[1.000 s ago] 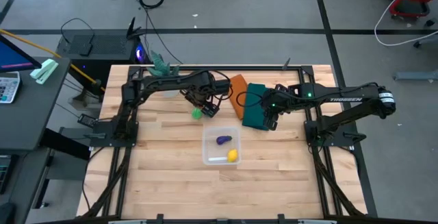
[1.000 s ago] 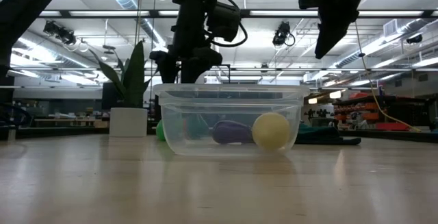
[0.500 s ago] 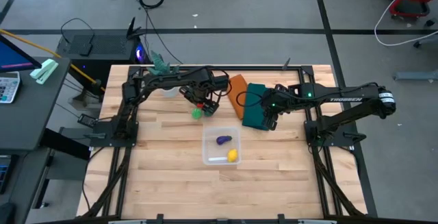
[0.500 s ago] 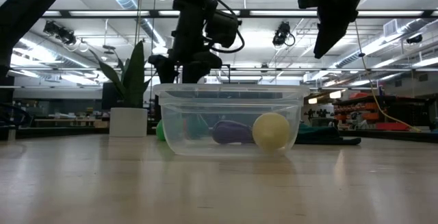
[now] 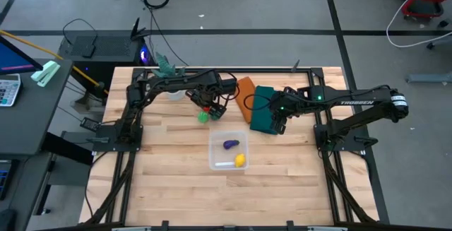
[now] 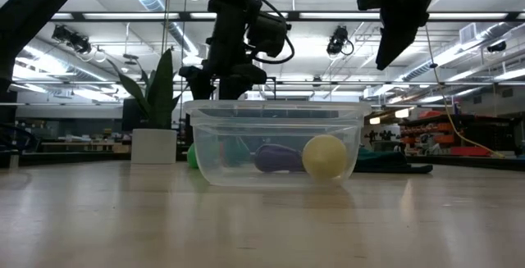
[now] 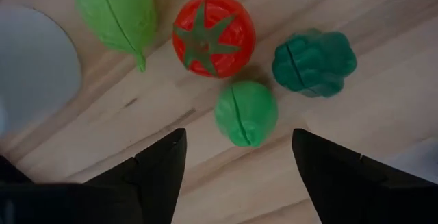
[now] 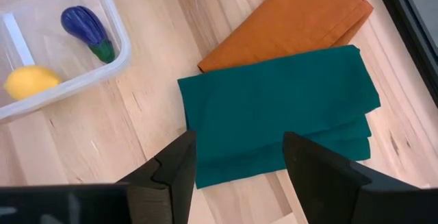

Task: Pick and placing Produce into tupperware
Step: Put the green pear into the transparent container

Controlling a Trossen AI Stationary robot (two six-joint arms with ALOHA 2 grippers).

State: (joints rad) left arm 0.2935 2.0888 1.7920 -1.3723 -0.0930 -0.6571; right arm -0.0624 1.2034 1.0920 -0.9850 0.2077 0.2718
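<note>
A: Table check, near edge to far. Tupperware (image 5: 228,150) sits just toward the near edge from ctr, 2 pcs inside: yellow fruit (image 5: 240,160) at its 5 o'clock corner, purple eggplant (image 5: 230,145) nr its middle. Low view agrees, both resting on the floor of the tub.

B: Remaining produce?

A: 4 pcs loose on the wood at 11 o'clock from the tub, clear of it. Light green pc (image 7: 246,112) closest to the fingers, red tomato (image 7: 213,35) just beyond and touching or nearly so, dark green pc (image 7: 314,62) beside both. Another light green pc lies past the tomato.

B: Left gripper?

A: Left gripper (image 7: 237,157) hovers over that cluster, jaws spread wide, holding 0. Light green pc lines up betw. the fingers.

B: Right?

A: Right gripper (image 8: 238,159) parked above the dark green cloth (image 8: 279,114), at 2 o'clock from the tub, jaws apart, empty. Orange cloth (image 8: 290,22) beyond it.

B: Handling guess?

A: Looks like hard, light, smooth toy plastic; rounded, so prob. rolls or squirts out if pinched off-ctr. Est.: take the light green pc across its widest middle, jaws square on. Risk: nudging the tomato on descent.
</note>
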